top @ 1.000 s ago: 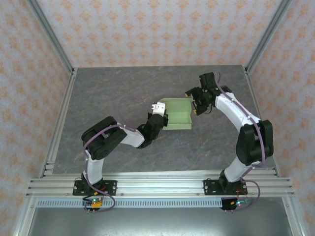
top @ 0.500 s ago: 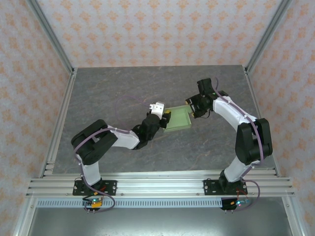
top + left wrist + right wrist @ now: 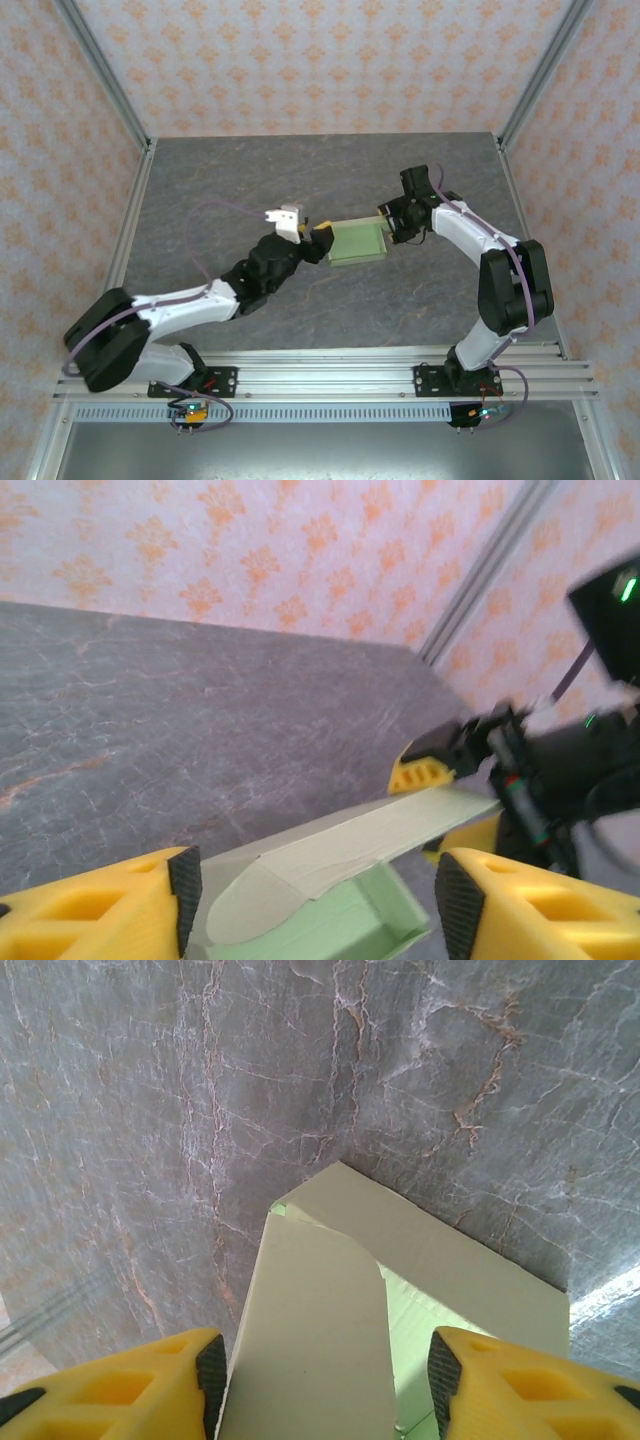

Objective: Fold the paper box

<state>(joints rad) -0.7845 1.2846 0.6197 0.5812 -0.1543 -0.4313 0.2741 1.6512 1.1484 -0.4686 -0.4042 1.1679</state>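
The paper box (image 3: 357, 243), pale green card, lies on the grey table (image 3: 250, 180) with its walls up and a rounded flap leaning over its inside. My left gripper (image 3: 315, 232) is at its left end. In the left wrist view the box (image 3: 340, 870) sits between the left gripper's (image 3: 318, 900) open fingers (image 3: 185, 895), and neither pad touches it. My right gripper (image 3: 392, 222) is at the box's right end. In the right wrist view the right gripper (image 3: 327, 1378) is open and straddles the flap (image 3: 310, 1340).
Patterned walls and metal frame posts (image 3: 105, 95) close the table on three sides. A rail (image 3: 320, 375) with both arm bases runs along the near edge. A purple cable (image 3: 225, 208) arches over the left arm.
My left gripper has opened and let go of the box while the left arm rose. The right gripper came down over the box's right end and narrowed a little.
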